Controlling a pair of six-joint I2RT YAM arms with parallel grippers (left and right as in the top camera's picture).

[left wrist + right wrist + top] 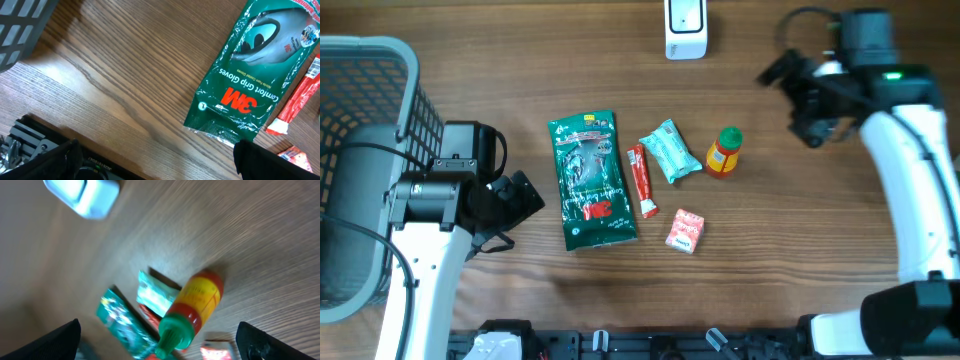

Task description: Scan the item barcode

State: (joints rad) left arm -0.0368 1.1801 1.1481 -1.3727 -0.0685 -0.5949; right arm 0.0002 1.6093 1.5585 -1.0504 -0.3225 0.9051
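Yellow-labelled red bottle [723,152] with a green cap stands on the tabletop [800,250] beside a teal packet [670,150], left fingers [265,160] and right fingers [55,340] both spread wide, holding nothing.

Glossy dark-green plastic glove packet [592,180]: white lettering, red logo. Slim red sachet stick [643,181]. Crinkled teal foil wrapper [670,150]. Small plastic bottle [724,152]: yellow and red body, green cap. Small pink-red carton [686,231]. White plastic scanner block [685,28]. Brown wood-grain table [800,250]. Grey mesh basket [370,44].
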